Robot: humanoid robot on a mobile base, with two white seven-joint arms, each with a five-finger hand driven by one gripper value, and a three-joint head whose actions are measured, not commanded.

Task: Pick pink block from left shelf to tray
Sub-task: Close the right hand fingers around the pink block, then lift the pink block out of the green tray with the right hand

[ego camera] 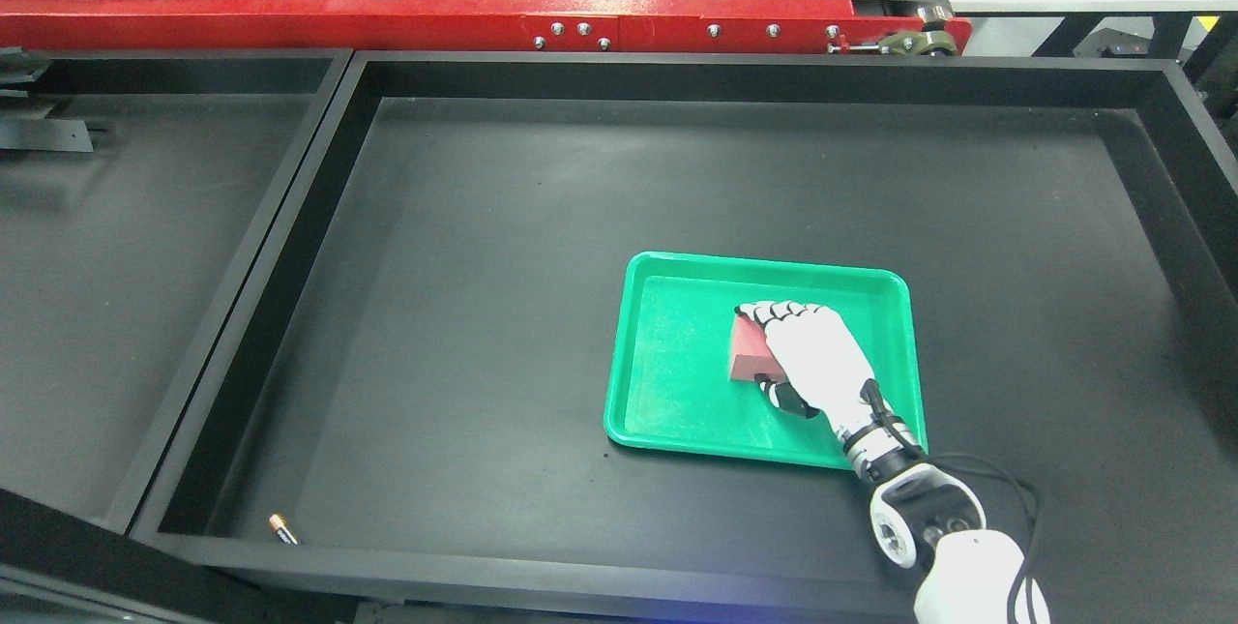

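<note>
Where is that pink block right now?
In the head view, the pink block lies inside the green tray, right of centre in the big black bin, with the right hand wrapped over it.

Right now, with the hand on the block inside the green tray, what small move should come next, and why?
Probably keep the fingers closed and lift the block clear. The white right hand is wrapped over the pinkish-red rectangular block, which already appears to sit inside the green plastic tray, so lifting it out seems next.

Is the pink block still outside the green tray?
No, the pink block is inside the green tray, with the right hand wrapped over it.
</note>
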